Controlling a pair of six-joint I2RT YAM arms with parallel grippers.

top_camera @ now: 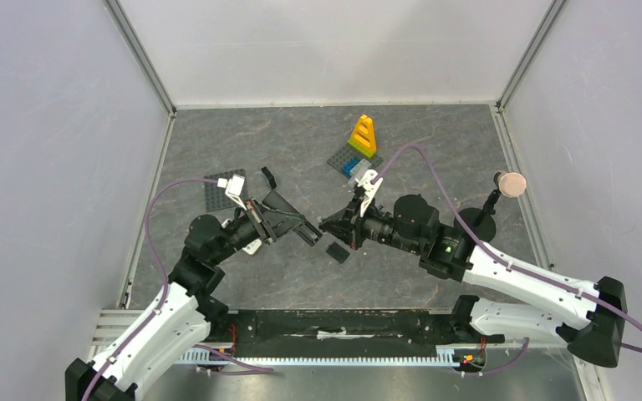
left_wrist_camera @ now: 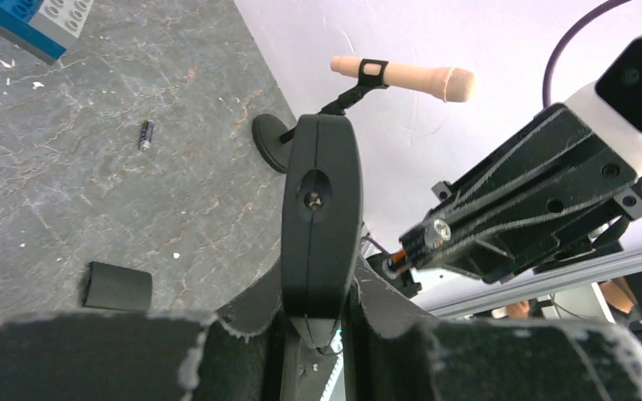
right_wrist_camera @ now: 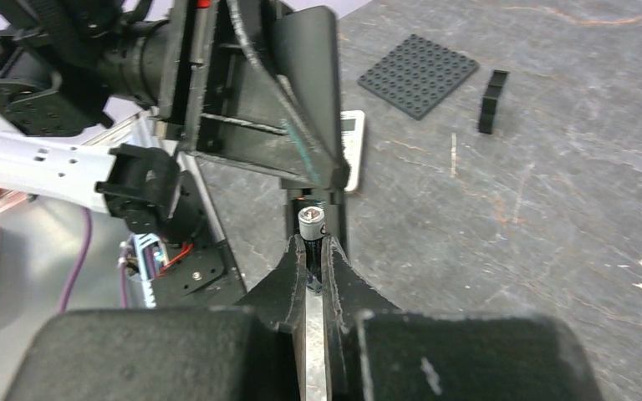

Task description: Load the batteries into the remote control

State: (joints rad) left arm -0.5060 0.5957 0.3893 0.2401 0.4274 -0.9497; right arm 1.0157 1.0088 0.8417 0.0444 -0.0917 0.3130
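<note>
On the left, the left end effector [top_camera: 288, 219] is closed partway onto the remote control [left_wrist_camera: 321, 217]. It pinches the front and back faces about halfway along and holds the remote up off the desk [left_wrist_camera: 92, 192], one end toward the middle. The remote looks like a light, stiff plastic shell, smooth enough to twist in the grip if pushed hard at its far end, so the broad front and back faces seem the right place to hold it. Beneath it on the desk lies a small black curved piece [left_wrist_camera: 117, 286], likely the cover. To the right, the right end effector [right_wrist_camera: 313, 255] is shut tight on one battery [right_wrist_camera: 310, 224], whose silver cap pokes out past the fingertips, right at the remote's dark recess; whether they touch I cannot tell. The battery is tiny, rigid, light and slick, apt to pivot or pop out, so it is best pinched across its middle. Farther right, a second battery [left_wrist_camera: 145, 134] lies loose on the desk near the microphone stand [left_wrist_camera: 267, 142]
</note>
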